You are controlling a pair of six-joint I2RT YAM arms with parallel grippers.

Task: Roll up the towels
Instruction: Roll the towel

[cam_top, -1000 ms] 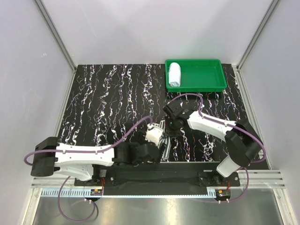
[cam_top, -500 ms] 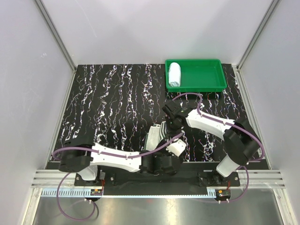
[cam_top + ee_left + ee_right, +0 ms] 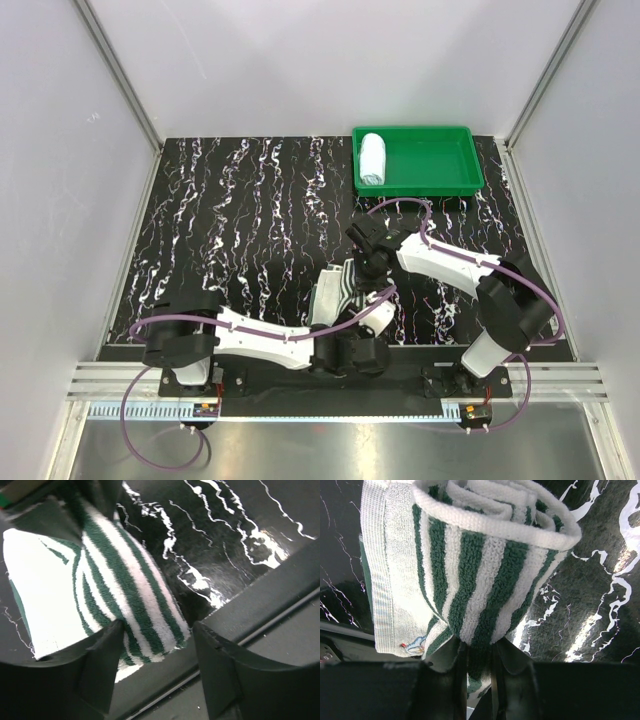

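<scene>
Compared with a moment ago, the left gripper (image 3: 157, 630) sits farther from the green tray (image 3: 430, 190), jaws wide, with a corner of the green-and-white striped towel (image 3: 335, 290) between them. The right gripper (image 3: 477, 647), on the tray side, pinches the towel's rolled end.

Green-and-white striped towel (image 3: 470, 580), pale blue towel (image 3: 372, 158), green tray (image 3: 440, 165), black white-veined table (image 3: 240, 220)

The striped towel (image 3: 485, 570) between the fingers of the right gripper (image 3: 479, 652) is soft, fluffy cloth with tiny loops, and it has a flatter woven band at one edge. The fingers (image 3: 512, 665) look like dull black plastic. The table (image 3: 600, 580) under the gripper is smooth, shiny and black, with bright spots of light on it.
</scene>
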